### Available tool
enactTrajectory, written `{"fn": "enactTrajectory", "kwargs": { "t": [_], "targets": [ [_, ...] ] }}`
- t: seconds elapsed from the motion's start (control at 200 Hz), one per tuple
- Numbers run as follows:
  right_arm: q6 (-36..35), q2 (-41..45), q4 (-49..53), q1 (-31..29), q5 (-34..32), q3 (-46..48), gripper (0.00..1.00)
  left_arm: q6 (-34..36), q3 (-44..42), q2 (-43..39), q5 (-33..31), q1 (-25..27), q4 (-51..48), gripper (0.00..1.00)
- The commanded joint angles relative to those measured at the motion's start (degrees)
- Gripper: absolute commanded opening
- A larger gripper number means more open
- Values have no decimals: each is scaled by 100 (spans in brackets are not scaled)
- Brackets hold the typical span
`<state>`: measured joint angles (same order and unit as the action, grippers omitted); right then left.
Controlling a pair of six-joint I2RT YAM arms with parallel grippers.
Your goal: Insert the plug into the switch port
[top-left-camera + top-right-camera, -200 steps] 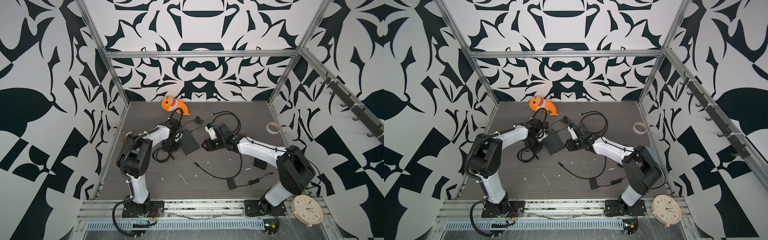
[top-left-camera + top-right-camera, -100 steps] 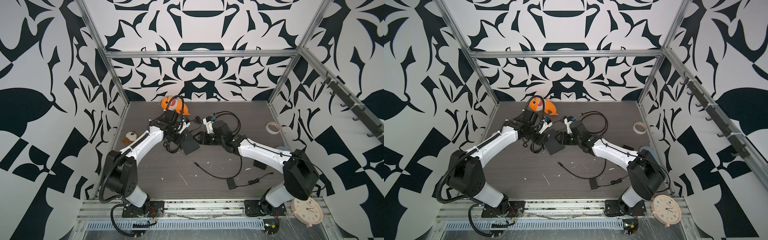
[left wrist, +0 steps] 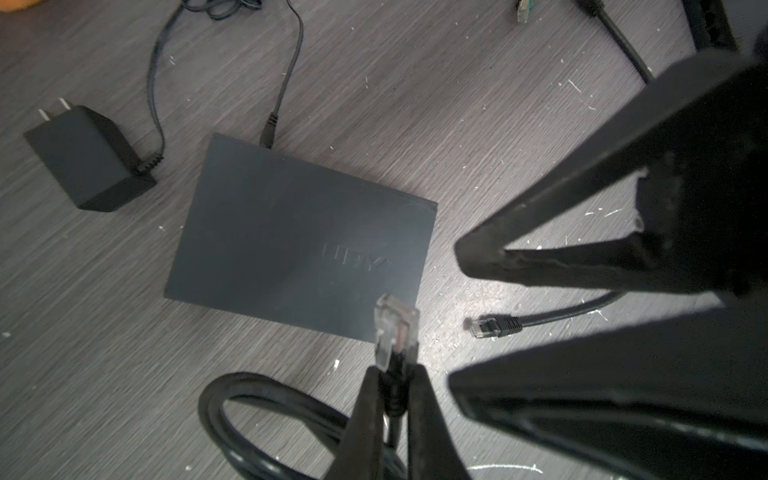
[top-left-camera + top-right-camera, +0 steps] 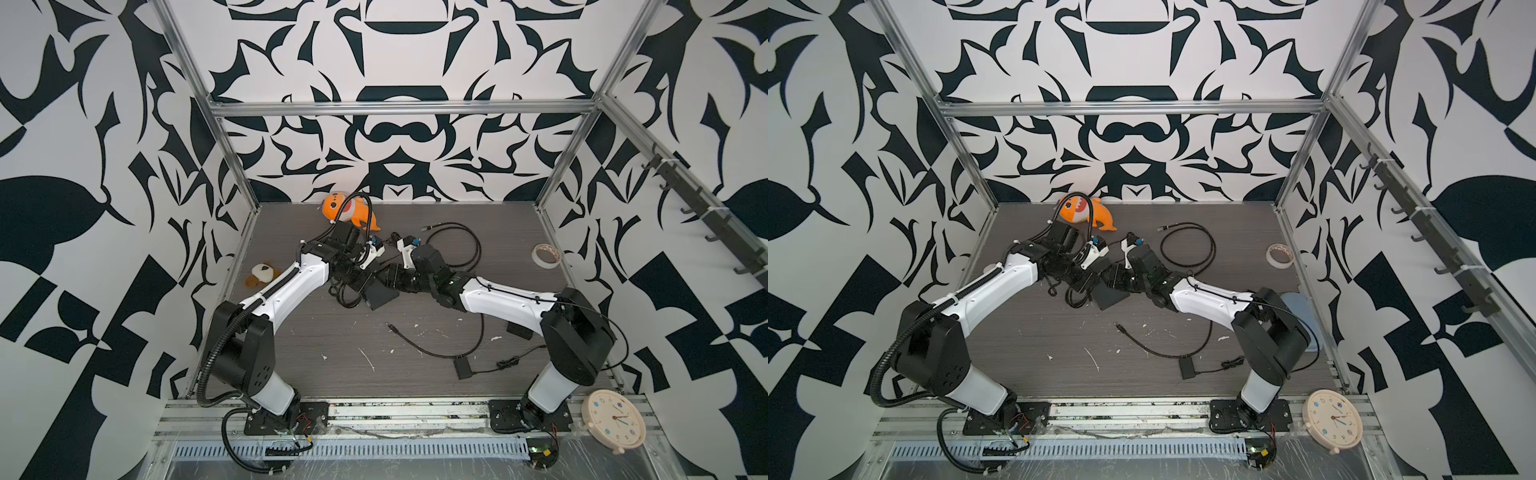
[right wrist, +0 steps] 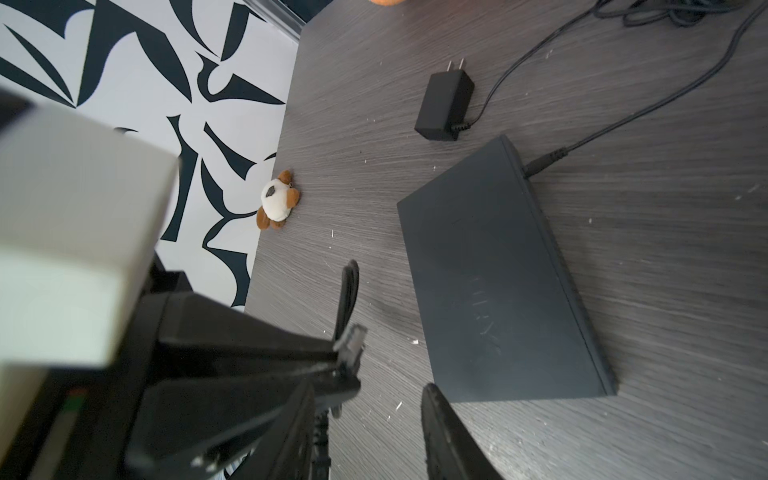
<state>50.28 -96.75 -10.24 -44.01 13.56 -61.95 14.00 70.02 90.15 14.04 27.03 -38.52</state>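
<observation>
While the left pincer (image 3: pixel 392 374) is clamping the clear plug (image 3: pixel 395 328) by its black boot, the plug is hanging above the counter (image 3: pixel 104 332) just beside a corner of the dark switch (image 3: pixel 291 237), not touching it. In a top view the switch (image 4: pixel 380 296) is lying near the counter's middle, with the left pincer hanging at its 10 o'clock. The right pincer (image 5: pixel 376 401) is hovering at about the switch's 12 o'clock, its fingers (image 5: pixel 440 428) standing apart and gripping nothing
</observation>
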Motion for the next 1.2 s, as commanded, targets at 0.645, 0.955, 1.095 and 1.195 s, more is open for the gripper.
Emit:
{"fn": "enactTrajectory", "kwargs": {
  "t": [0.645, 0.955, 1.095, 1.195],
  "targets": [
    [420, -300, -766, 44, 192, -172, 3, 59, -260, -377, -189, 72, 324, 22],
    [624, 83, -1574, 542, 894, 748, 0, -447, -1206, -824, 118, 51, 1500, 45],
    [598, 191, -1743, 660, 1214, 952, 0, -899, -1627, -942, 665, 53, 2282, 48],
    [627, 216, -1820, 718, 1397, 1009, 0, -1229, -1808, -964, 893, 58, 2803, 49]
  ]
}}
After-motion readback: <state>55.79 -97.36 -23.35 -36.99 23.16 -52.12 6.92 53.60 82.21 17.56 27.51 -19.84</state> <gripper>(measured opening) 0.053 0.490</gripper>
